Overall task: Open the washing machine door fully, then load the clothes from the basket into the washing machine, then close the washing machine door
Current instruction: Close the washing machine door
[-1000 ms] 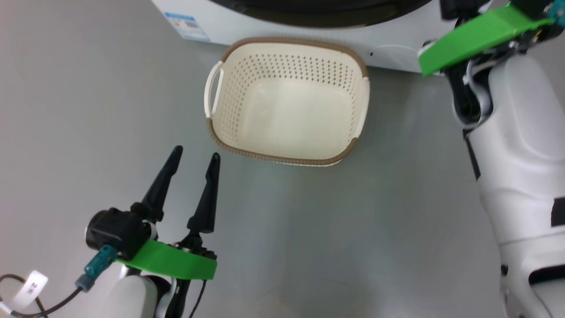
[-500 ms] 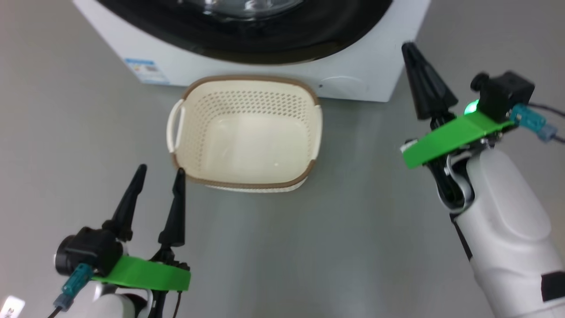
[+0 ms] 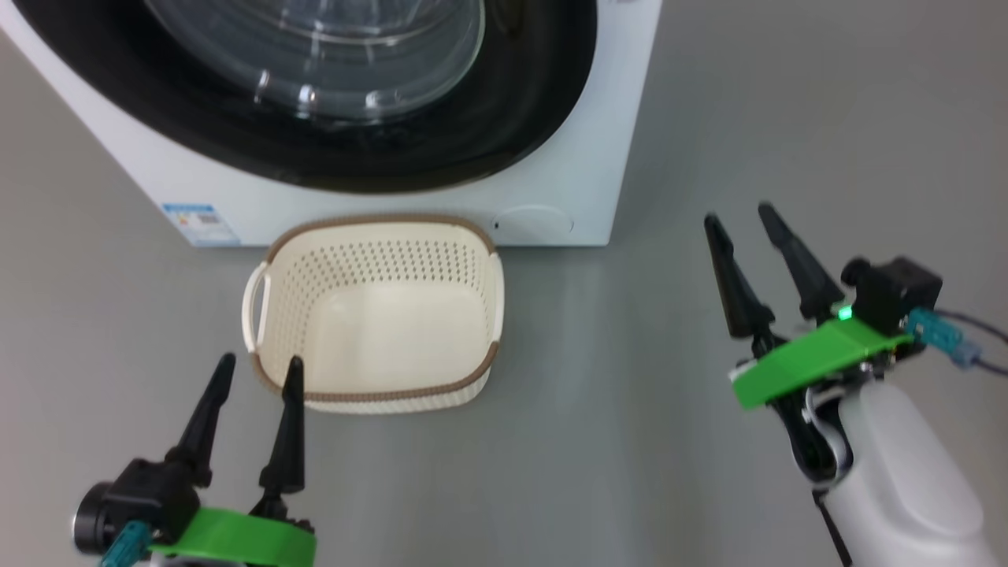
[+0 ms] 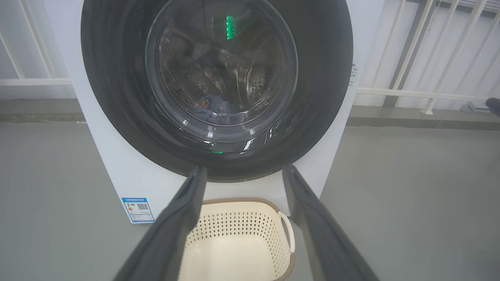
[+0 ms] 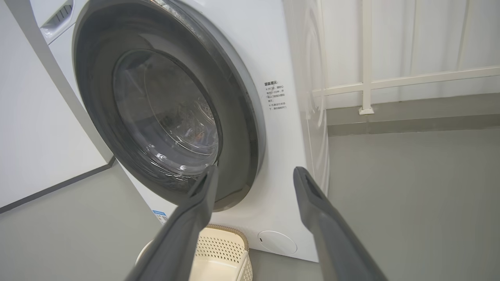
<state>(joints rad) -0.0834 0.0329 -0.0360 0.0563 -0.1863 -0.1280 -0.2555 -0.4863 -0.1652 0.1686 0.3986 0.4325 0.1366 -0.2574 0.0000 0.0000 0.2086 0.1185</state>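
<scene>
The washing machine (image 3: 378, 201) stands ahead, and the washing machine door (image 3: 512, 118), black-rimmed with a glass bowl, lies flush against its front. In the left wrist view the clothes (image 4: 211, 109) show dimly through the glass, inside the drum. The cream basket (image 3: 378, 394) sits on the floor against the machine with nothing in it. My left gripper (image 3: 260, 361) is open just before the basket's near left corner. My right gripper (image 3: 738, 215) is open to the right of the machine, holding nothing. Each wrist view looks between spread fingers, left (image 4: 244, 168) and right (image 5: 256, 168), at the door (image 5: 242, 128).
Grey floor spreads around the machine, with free room to its right. A white railing (image 4: 410, 93) runs behind, and a pale wall (image 5: 39, 136) stands to its left. A blue label sticker (image 3: 201, 220) and a round cover (image 3: 534, 220) mark the machine's lower front.
The head camera has swung up, bringing more of the door into view. My right gripper has drawn back from the machine's right side and gone from shut to open.
</scene>
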